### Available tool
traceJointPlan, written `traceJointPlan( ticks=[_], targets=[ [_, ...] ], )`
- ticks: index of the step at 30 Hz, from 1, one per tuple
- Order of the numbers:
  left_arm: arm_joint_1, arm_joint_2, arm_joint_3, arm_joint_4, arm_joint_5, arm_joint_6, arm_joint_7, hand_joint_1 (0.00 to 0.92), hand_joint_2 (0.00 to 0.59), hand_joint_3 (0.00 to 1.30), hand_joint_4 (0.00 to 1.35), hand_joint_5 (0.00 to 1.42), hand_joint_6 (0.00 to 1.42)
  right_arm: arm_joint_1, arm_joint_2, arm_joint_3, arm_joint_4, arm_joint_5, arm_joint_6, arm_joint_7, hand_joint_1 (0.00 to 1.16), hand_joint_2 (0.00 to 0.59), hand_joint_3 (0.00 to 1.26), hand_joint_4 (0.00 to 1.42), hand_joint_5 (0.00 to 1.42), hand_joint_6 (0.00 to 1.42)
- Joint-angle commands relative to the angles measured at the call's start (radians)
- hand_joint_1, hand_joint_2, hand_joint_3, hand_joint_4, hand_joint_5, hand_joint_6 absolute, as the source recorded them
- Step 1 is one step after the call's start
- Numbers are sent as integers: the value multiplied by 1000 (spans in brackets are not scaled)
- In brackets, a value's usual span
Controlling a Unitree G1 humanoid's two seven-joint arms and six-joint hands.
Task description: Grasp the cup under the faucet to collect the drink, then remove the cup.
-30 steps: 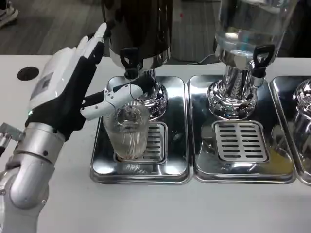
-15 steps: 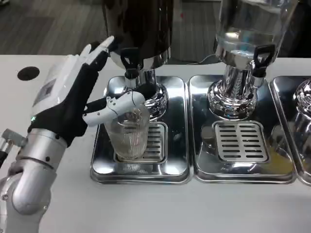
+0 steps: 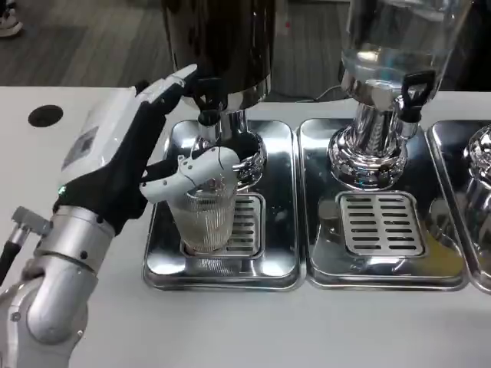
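White and black, the robot's left hand (image 3: 126,157) reaches in from the left with fingers spread, thumb lying across the rim of a clear ribbed cup (image 3: 204,213); it does not yet grip. That cup stands upright on the grate of a steel drip tray (image 3: 222,264), below the black faucet (image 3: 208,98) of a dark dispenser. Closing well likely means working the faucet lever with the fingers while keeping the cup upright under the spout.

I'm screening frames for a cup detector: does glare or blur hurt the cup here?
Head view: the ribbed clear cup is fairly sharp but low-contrast against the mirror-bright tray; the left hand overlaps its rim; reflections crowd the dispenser base.
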Motion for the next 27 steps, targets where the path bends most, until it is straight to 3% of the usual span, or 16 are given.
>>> traceJointPlan(
  ticks=[1,11,18,27],
  targets=[
    [44,-2,3,-32,3,-20,-3,139,57,260,260,109,0,0,6,-2,4,6,-12,2,650,586,458,356,312,198],
    [84,-9,36,-62,-13,-38,3,124,57,278,279,114,0,-8,10,3,-2,-1,-9,8,650,586,458,356,312,198],
    [67,-39,8,-64,15,-23,5,122,56,278,279,114,0,-6,9,-3,7,1,-13,4,650,586,458,357,312,198],
    [68,-42,17,-63,15,-27,6,122,56,278,279,114,0,-7,9,-5,12,6,-17,3,651,586,458,364,313,198]
  ],
)
